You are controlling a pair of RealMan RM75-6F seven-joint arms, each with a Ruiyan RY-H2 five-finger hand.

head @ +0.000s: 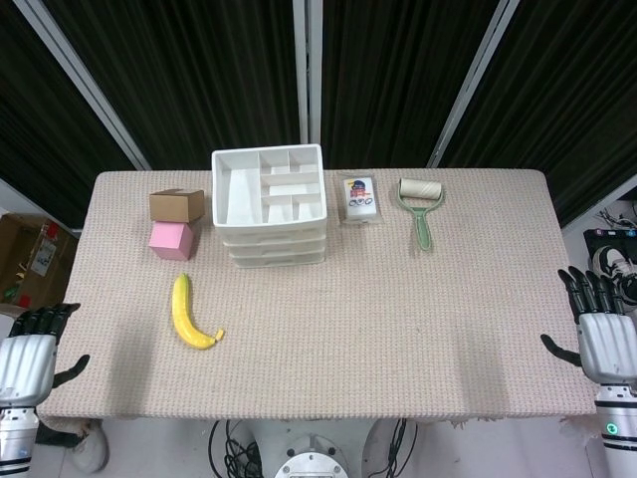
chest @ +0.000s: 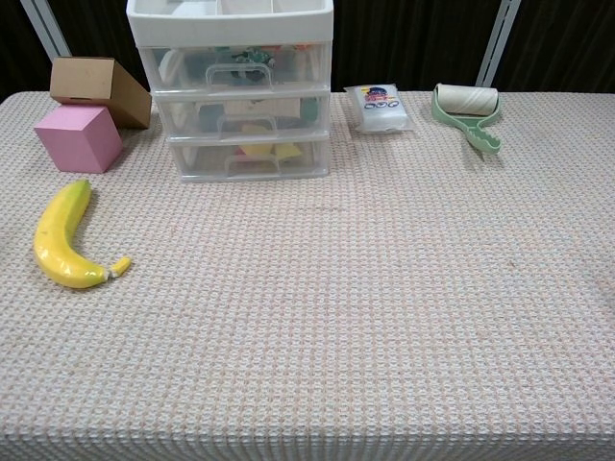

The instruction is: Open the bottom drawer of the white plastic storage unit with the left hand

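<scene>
Black curtains with pale slanted poles hang behind a table (head: 398, 329) covered in beige woven cloth. Toward 12 o'clock on the cloth, a little left of centre, stands the white plastic storage unit (head: 269, 204): an open tray on top split into several compartments, and three translucent drawers stacked below it. From the chest view, every drawer front sits flush with the frame and carries a clear moulded handle; the bottom drawer (chest: 250, 156) is shut, with yellow and orange items dimly visible through its front.

At 9 o'clock from the unit lie a brown cardboard box (head: 176, 204) and, just in front of it, a pink cube (head: 169, 240). A banana (head: 189, 313) rests at about 7 o'clock from the unit, well apart from it. At 3 o'clock from the unit sits a small plastic-wrapped packet (head: 360, 198), and further right a lint roller (head: 420, 204) with a green handle.

Both hands hang off the table's near corners, far from the drawers. The left hand (head: 25, 357), at roughly 8 o'clock of the table, grasps nothing; its dark fingers point forward and apart. The right hand (head: 602, 334), at 4 o'clock, is likewise empty with fingers spread.
</scene>
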